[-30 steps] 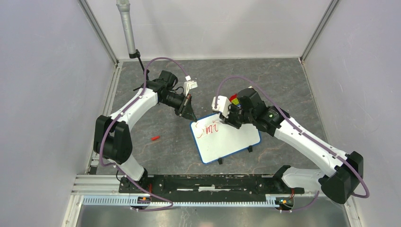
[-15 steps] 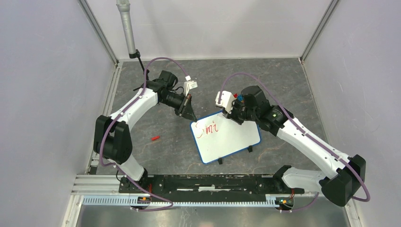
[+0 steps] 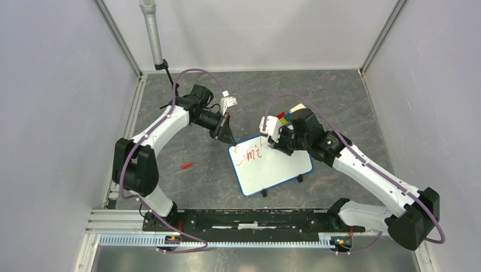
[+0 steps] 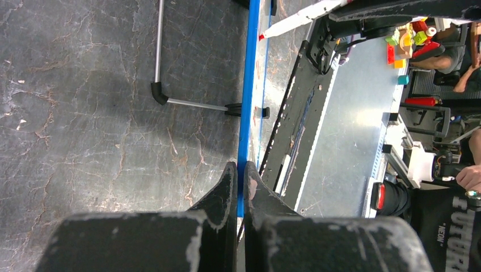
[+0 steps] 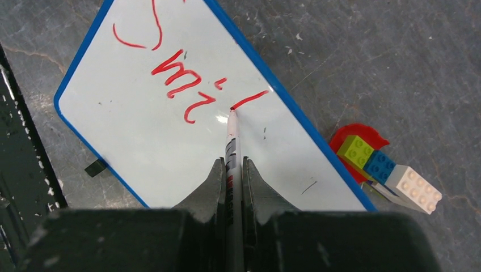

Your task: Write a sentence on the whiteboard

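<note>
The right arm (image 3: pixel 363 170) had shifted along the whiteboard (image 3: pixel 278 170) on the table (image 3: pixel 340 96), adding "i" and starting "l" in the red lettering (image 5: pixel 184 85). The right fingers (image 5: pixel 212 181) clamped the marker (image 5: pixel 232 136); the left fingers (image 4: pixel 226 187) pinched the blue rim (image 4: pixel 247 85). Light, even tip pressure would suit.

On grey table (image 3: pixel 227 187): whiteboard (image 3: pixel 278 170), skewed, with red lettering (image 3: pixel 249 154) at its left end. Left gripper (image 3: pixel 228 136) at far left corner; right gripper (image 3: pixel 281 144) above far edge. Small red piece (image 3: pixel 185 166) well left.
</note>
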Controlling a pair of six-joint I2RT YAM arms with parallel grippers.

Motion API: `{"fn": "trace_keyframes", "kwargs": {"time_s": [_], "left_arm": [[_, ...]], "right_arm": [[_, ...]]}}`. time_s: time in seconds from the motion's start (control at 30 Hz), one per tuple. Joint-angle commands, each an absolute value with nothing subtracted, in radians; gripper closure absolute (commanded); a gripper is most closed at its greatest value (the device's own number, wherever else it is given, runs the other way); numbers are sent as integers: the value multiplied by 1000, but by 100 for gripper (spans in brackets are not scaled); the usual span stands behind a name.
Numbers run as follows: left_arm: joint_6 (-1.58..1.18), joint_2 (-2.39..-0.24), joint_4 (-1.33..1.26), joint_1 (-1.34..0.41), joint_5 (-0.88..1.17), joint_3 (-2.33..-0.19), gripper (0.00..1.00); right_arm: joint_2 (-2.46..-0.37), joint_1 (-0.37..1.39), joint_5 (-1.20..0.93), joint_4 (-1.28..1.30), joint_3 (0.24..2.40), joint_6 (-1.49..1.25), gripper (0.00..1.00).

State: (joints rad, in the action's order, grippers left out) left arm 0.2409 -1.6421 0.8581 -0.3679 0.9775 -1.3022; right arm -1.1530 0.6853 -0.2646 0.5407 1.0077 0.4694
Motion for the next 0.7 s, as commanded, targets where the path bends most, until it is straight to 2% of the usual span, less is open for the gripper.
{"fn": "trace_keyframes", "kwargs": {"time_s": [0.0,0.27,0.67], "left_arm": [[265,-1637,853,-370,973,-1304,98],[266,-1638,854,-370,969,-1301,98],[263,-1636,853,-369,973,-1307,98]], "right_arm": [[-1129,684,-272,563,957,479,100],[-1110,684,-270,600,927,503,100],[-1116,684,-205,583,1001,509,100]]}}
